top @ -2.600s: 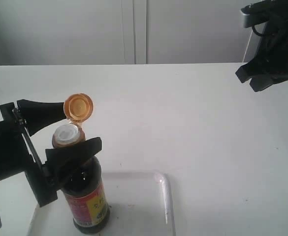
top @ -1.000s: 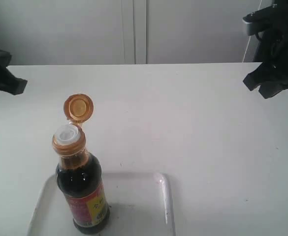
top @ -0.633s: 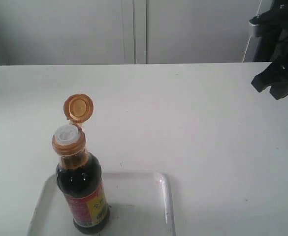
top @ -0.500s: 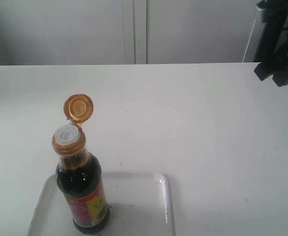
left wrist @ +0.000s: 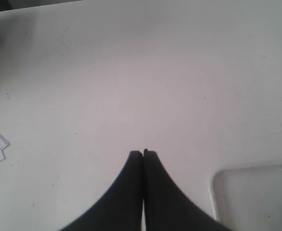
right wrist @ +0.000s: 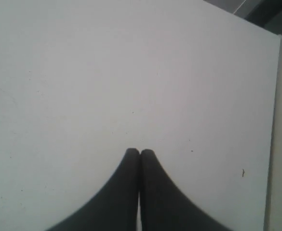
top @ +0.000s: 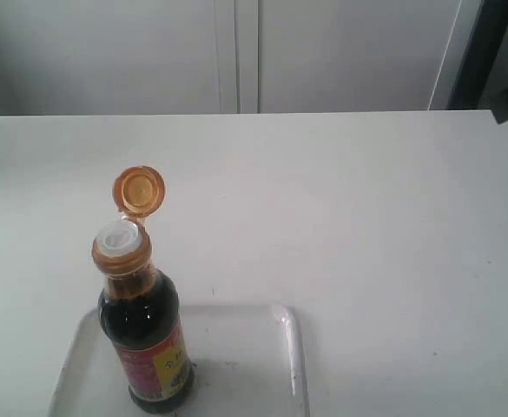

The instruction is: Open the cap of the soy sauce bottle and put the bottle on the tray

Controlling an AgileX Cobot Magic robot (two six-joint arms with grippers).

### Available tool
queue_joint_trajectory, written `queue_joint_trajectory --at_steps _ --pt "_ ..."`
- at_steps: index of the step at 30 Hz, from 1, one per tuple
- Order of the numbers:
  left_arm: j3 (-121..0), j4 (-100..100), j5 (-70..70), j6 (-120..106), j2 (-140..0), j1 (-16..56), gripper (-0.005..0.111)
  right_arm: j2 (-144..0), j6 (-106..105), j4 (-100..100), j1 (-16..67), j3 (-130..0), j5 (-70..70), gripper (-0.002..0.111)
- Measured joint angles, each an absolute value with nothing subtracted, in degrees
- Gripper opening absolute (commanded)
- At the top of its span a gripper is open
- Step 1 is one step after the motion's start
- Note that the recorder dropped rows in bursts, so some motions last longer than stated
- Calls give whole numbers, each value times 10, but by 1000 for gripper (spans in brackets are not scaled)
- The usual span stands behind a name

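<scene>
Well clear of soy sauce bottle (top: 141, 334): left tool (left wrist: 143, 153), right tool (right wrist: 140, 151), each pressed together.

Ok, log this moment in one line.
cap: open | bottle: upright on tray | left gripper: shut, empty | right gripper: shut, empty

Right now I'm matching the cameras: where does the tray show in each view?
Exterior: tray at the bottom left, soy sauce bottle standing on it.
Left wrist: one rounded corner, beside the shut left tool.
Right wrist: not in it.
Shared landmark: the white table.
</scene>
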State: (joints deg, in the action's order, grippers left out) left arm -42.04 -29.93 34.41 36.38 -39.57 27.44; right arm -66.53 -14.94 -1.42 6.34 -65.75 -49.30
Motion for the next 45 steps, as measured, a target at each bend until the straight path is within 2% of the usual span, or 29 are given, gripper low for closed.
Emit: queue_joint_trajectory --at_steps 16,27,32,45 --pt "-367 -298 295 362 -289 274 0 -467 -123 14 63 -486 -342 0" --pt "-317 -290 286 362 -210 274 0 -312 -101 15 63 -383 -291 0" --pt "-307 -280 283 362 -204 274 0 -302 -89 16 63 -341 -279 0" --pt "-307 -273 283 360 -203 274 0 -302 -86 16 63 -341 -282 0"
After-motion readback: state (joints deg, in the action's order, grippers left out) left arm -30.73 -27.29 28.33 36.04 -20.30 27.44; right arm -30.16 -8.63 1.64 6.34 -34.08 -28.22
